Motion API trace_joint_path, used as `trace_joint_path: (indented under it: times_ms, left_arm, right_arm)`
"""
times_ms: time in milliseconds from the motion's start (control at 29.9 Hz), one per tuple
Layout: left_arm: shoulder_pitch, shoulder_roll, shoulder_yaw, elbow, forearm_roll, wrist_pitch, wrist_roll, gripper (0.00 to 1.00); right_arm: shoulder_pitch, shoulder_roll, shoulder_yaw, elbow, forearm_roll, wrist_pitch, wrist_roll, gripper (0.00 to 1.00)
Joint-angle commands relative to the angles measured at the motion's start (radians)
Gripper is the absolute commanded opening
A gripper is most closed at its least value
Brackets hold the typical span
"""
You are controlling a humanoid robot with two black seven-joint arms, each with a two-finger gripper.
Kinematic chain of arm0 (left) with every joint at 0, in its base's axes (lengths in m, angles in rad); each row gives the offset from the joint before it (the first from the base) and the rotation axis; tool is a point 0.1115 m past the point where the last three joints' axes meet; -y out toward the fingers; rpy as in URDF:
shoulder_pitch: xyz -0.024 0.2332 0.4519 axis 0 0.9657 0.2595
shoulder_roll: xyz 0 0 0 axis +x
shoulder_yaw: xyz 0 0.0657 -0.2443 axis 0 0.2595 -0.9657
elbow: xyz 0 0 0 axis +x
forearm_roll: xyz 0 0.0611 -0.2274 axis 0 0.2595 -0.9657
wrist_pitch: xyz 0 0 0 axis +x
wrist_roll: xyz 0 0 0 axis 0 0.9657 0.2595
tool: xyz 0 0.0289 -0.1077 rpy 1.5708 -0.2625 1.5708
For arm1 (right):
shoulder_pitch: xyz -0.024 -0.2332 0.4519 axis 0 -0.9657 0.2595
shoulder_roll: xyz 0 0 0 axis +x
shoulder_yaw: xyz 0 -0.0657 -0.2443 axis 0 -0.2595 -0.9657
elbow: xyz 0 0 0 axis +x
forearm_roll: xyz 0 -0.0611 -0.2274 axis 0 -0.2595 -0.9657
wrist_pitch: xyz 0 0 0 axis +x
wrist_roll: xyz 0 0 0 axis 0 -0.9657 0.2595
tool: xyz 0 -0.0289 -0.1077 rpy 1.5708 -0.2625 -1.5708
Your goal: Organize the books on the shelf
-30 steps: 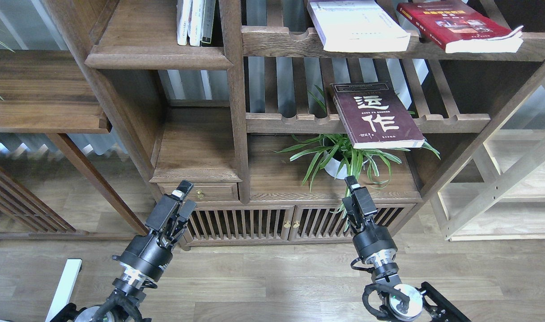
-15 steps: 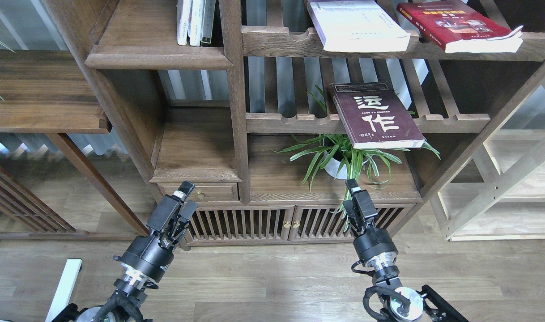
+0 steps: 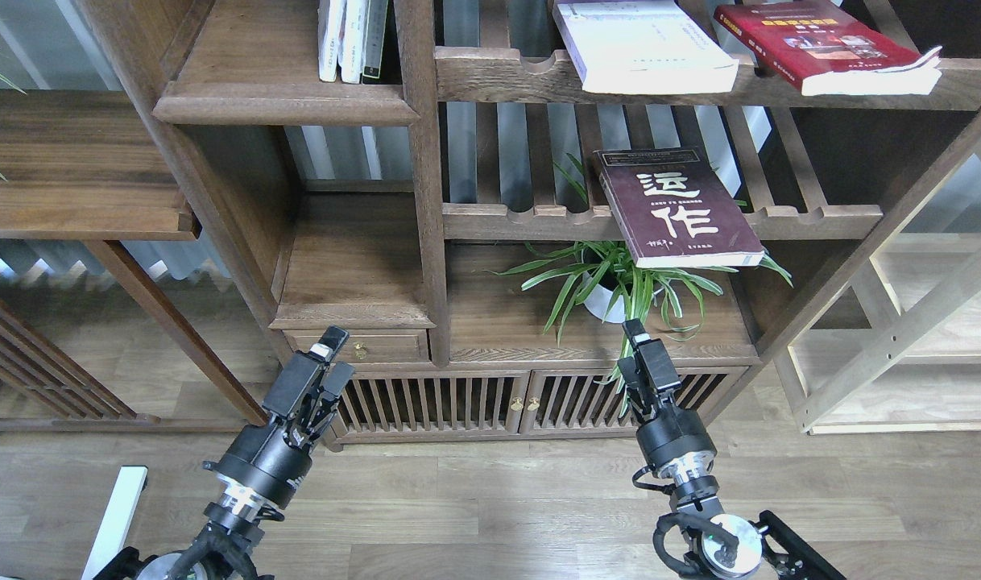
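Both empty, left tool (image 3: 331,348) fingers parted, right tool (image 3: 637,337) indiscernible; maroon book (image 3: 678,207) overhanging slatted rack (image 3: 813,217), needing a level lift.

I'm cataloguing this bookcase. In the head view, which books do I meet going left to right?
Upright white-spined books → thick white-covered book lying flat → maroon book with white Chinese characters → red book with yellow title band.
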Motion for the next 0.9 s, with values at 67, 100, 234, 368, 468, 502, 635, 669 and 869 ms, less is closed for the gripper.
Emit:
trace_joint_path:
  times_ms: [67,100,234,368,468,502,635,669,869]
  left_arm:
    - [0.0,0.0,0.001,0.005,-0.001,0.0,-0.003,0.99]
    - [0.002,0.0,0.001,0.005,-0.001,0.0,-0.003,0.99]
    - [0.005,0.0,-0.001,0.005,-0.004,0.0,-0.004,0.99]
    - [0.016,0.0,-0.001,0.006,-0.006,0.0,-0.006,0.99]
    - [0.025,0.0,-0.001,0.005,-0.008,0.0,-0.004,0.99]
    - [0.026,0.0,-0.001,0.005,-0.008,0.0,-0.004,0.99]
    - [0.029,0.0,-0.001,0.005,-0.008,0.0,-0.006,0.99]
    - [0.028,0.0,-0.001,0.005,-0.008,0.0,-0.006,0.99]
    - [0.029,0.0,-0.013,0.008,-0.009,0.0,-0.01,0.99]
  right_arm:
    - [0.003,0.0,-0.003,-0.004,0.002,0.0,0.001,1.0]
    - [0.005,0.0,-0.005,-0.004,0.002,0.0,0.001,1.0]
    - [0.003,0.0,-0.008,-0.006,0.002,0.0,0.001,1.0]
    - [0.003,0.0,-0.009,-0.008,0.002,0.0,0.001,1.0]
    - [0.003,0.0,-0.011,-0.006,0.002,0.0,0.001,1.0]
    - [0.005,0.0,-0.011,-0.008,0.002,0.0,0.001,1.0]
    - [0.005,0.0,-0.005,-0.009,0.002,0.0,0.001,1.0]
    - [0.005,0.0,-0.005,-0.011,0.002,0.0,0.001,1.0]
    - [0.005,0.0,0.0,-0.011,0.002,0.0,0.001,1.0]
